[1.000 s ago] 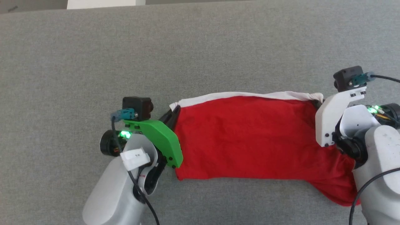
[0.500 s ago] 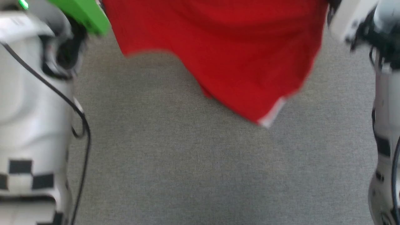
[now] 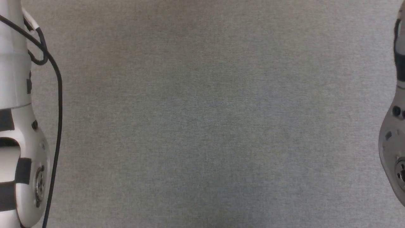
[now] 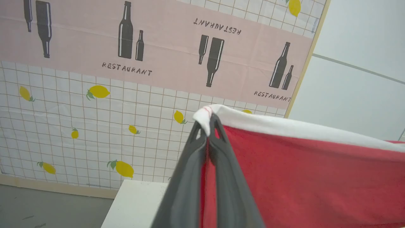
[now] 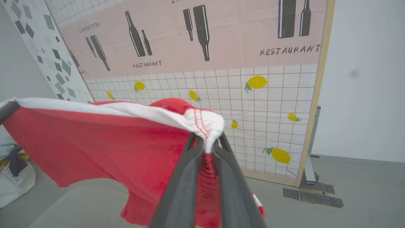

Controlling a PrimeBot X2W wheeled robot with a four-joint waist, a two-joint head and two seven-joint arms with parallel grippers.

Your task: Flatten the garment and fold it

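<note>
The red shorts (image 4: 310, 177) hang in the air, stretched between my two grippers. In the left wrist view my left gripper (image 4: 208, 126) is shut on one end of the white stripe (image 4: 284, 126). In the right wrist view my right gripper (image 5: 207, 142) is shut on the gathered white corner (image 5: 205, 122), and the red cloth (image 5: 95, 148) sags away to the left with its lower edge loose above the grey surface. In the head view, pale arm segments stand at the left edge (image 3: 19, 126) and the right edge (image 3: 394, 136) over the grey table (image 3: 202, 120).
Behind the shorts stands a wall panel (image 5: 240, 41) printed with bottles, lemons and the word RESTAURANT. A white box top (image 4: 136, 202) lies below it. A white bag (image 5: 15, 180) sits at the left in the right wrist view.
Both arms have lifted the shorts off the table and out past the top of the head view. The head view itself has shifted, so the camera moved too.
</note>
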